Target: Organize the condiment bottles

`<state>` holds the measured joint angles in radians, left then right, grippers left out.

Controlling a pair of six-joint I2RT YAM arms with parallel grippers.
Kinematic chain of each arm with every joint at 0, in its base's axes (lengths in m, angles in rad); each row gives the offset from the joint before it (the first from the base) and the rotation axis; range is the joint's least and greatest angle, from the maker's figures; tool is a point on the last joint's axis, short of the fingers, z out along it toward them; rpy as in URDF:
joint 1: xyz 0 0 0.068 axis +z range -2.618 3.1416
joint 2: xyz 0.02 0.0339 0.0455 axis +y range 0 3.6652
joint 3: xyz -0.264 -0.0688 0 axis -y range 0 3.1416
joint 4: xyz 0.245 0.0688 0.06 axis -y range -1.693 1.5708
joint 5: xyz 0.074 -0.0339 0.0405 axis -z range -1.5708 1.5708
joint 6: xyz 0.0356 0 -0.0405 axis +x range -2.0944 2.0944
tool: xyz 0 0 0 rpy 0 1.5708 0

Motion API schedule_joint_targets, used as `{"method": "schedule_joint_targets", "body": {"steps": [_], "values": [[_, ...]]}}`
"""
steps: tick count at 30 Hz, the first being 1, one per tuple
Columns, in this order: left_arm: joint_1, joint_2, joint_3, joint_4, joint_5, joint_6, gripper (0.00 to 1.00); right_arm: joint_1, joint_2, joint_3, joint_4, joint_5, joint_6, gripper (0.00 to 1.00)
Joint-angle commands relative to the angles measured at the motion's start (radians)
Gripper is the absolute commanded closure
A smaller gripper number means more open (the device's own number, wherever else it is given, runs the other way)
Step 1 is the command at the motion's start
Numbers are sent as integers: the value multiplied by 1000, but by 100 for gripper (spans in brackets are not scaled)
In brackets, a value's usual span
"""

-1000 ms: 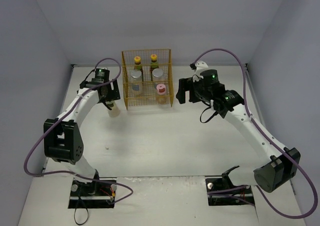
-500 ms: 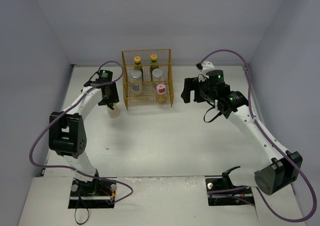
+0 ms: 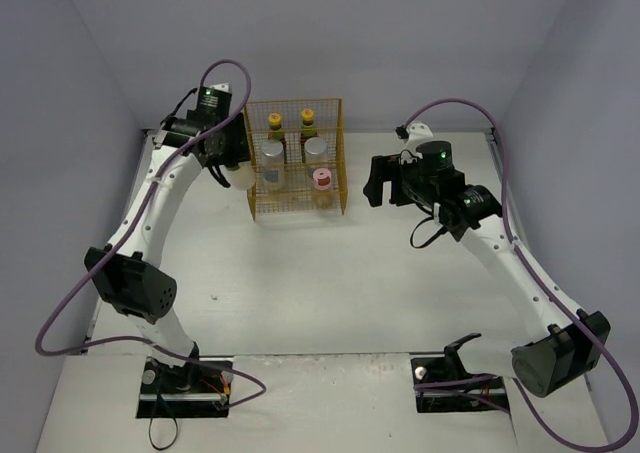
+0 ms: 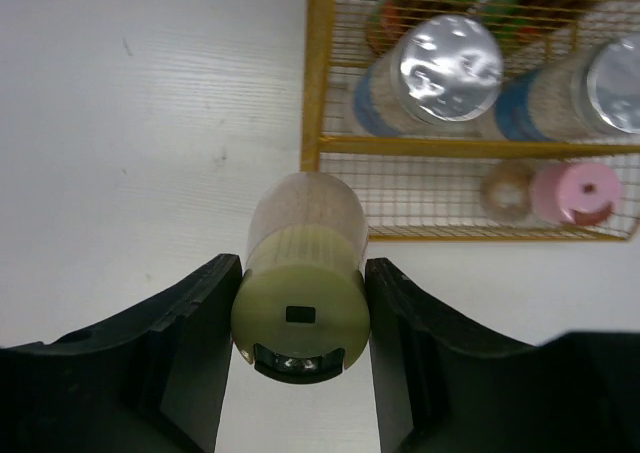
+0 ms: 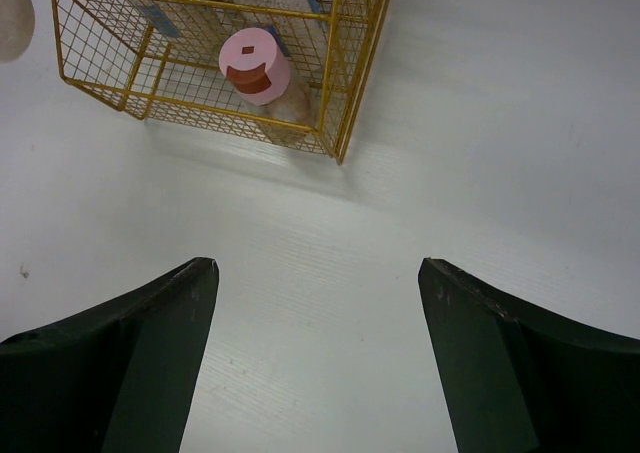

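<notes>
White tabletop (image 3: 330,273), yellow-green-capped bottle (image 4: 303,263) tight in left end effector (image 4: 303,303), just beside yellow rack (image 4: 440,145); right end effector (image 5: 317,265) wide.

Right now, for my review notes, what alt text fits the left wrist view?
The left claw grips a squat beige bottle with a yellow-green cap above the white table. Just beyond it stands the yellow wire rack, holding two silver-lidded jars and a pink-capped bottle.
</notes>
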<state>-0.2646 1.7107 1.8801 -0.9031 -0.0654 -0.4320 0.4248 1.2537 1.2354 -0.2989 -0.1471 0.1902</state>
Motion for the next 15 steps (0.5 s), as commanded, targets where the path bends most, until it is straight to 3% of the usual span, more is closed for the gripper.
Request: {"method": "schedule_joint_targets", "body": {"steps": [1, 8, 15], "values": [[-89, -33, 121, -120, -23, -39, 99, -6, -36, 25, 34, -12, 6, 16], [-196, 27, 168, -45, -25, -65, 99, -6, -54, 18, 26, -3, 15, 16], [-216, 102, 171, 92, -34, -65, 99, -6, -85, 1, 3, 24, 22, 16]]}}
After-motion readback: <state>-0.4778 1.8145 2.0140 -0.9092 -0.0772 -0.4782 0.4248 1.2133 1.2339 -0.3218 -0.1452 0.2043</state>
